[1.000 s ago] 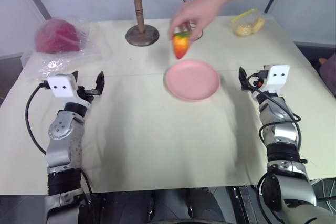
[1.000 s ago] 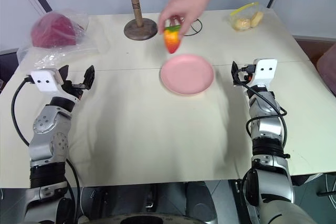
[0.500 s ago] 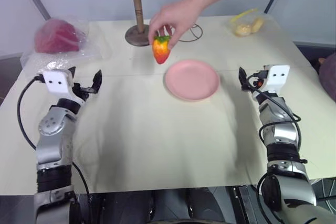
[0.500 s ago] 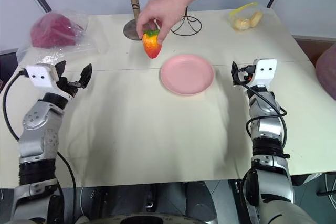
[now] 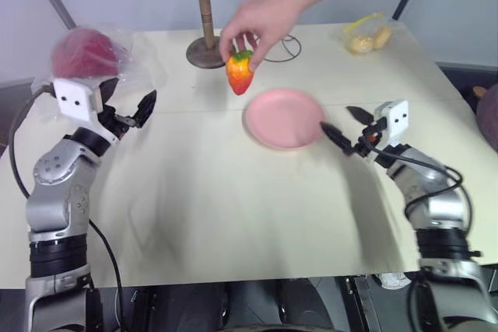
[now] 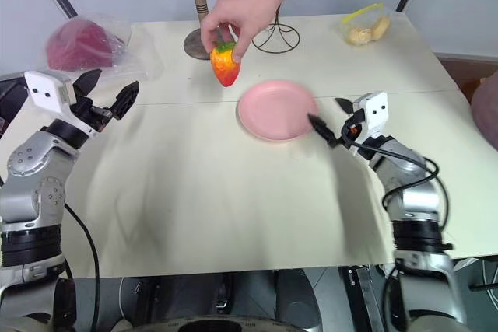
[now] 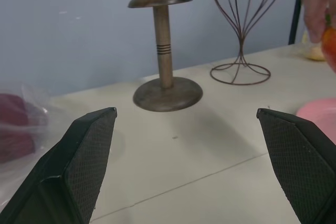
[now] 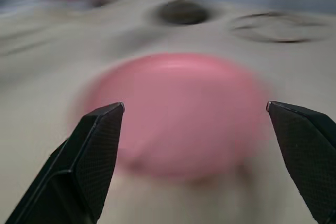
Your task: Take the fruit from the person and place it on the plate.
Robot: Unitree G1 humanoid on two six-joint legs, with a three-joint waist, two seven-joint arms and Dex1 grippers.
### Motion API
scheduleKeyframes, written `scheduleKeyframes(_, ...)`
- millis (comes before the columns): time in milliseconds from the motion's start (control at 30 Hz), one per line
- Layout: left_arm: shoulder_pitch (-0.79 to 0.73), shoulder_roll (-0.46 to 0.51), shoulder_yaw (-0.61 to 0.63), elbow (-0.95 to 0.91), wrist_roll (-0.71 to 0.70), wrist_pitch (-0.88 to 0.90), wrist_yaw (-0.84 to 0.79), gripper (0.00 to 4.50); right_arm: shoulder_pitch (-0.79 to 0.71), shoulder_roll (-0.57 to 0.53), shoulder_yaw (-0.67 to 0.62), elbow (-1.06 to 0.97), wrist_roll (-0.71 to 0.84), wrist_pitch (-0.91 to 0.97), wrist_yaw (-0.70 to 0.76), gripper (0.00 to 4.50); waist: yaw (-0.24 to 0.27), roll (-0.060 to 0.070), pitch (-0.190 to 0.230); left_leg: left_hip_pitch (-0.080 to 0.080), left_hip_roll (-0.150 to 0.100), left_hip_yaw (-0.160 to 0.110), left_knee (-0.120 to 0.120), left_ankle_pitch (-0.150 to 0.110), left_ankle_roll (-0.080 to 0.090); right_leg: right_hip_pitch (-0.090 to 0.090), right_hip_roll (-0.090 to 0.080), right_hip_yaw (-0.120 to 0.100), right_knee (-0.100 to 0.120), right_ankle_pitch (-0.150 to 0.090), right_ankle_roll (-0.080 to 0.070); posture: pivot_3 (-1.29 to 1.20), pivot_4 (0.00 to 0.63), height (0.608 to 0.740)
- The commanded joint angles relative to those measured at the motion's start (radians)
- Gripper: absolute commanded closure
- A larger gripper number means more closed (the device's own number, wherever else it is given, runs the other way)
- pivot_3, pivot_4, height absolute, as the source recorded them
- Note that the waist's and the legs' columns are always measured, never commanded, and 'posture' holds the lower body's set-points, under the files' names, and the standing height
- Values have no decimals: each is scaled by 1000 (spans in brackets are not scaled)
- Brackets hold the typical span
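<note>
The fruit (image 5: 240, 72) hangs from the person's hand (image 5: 257, 22) above the counter (image 5: 233, 192), just beside the pink plate (image 5: 285, 118). Your left gripper (image 5: 128, 109) and right gripper (image 5: 348, 127) both have jaws spread wide, empty.

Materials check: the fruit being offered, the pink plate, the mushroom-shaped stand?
Fruit: likely plastic, smooth, slightly glossy red-to-yellow skin.
Plate: probably plastic or melamine, uniform matte pink; ceramic not excluded.
Stand: turned wood, dark brown, grooved stem.

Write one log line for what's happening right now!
fruit: held by person's hand, beside plate | left tool: open, free | right tool: open, at plate | handover: not yet
</note>
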Motion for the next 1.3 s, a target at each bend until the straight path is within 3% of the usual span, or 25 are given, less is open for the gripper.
scheduleKeyframes(33, 9, 0, 10, -9, -7, -5, -11, 0, -16, -74, -19, -101, 52, 100, 68, 51, 2, -1, -1, 0, 0, -1, 0, 0, 0, 1, 0, 0, 0, 0, 0, 0, 150, 740)
scheduleKeyframes(200, 44, 5, -39, -56, -73, 72, -110, 0, -60, -62, -21, -122, 37, 110, 37, 51, 2, -1, -1, 1, 0, -1, 0, 0, 0, 1, 0, -1, -1, 0, 0, 0, 150, 740)
scheduleKeyframes(333, -66, -40, -106, -65, -109, 123, -120, 0, -66, -53, -9, -123, 25, 107, 34, 51, 23, -2, 0, 1, 0, -1, 0, 0, 0, 1, 0, -1, -1, 0, 0, 0, 150, 740)
scheduleKeyframes(667, -321, -205, -254, 219, 3, 14, -160, 0, -56, -15, -8, -146, 5, 104, 1, 51, 24, -2, 0, 1, -1, -1, 1, 0, 0, 2, 0, -2, -1, 0, 0, 0, 150, 740)
scheduleKeyframes(1033, -389, -266, -272, 327, 27, -37, -215, 0, -27, -5, -26, -183, 1, 109, -41, 51, 26, -3, 0, 1, -1, -1, 1, 0, 0, 2, -1, -2, -1, 0, 0, 0, 150, 740)
scheduleKeyframes(1133, -387, -274, -268, 325, 28, -45, -215, 826, -24, -3, -29, -182, -5, 105, -52, 0, 26, -2, 0, 1, -1, -1, 1, 0, 0, 2, 0, -2, -1, 0, 0, 0, 150, 740)
scheduleKeyframes(1300, -386, -279, -265, 321, 30, -50, -212, 3280, -24, -4, -29, -182, 0, 105, -54, 0, 27, -3, 0, 1, -1, -1, 1, 0, 0, 3, -1, -2, -1, 0, 0, 0, 150, 740)
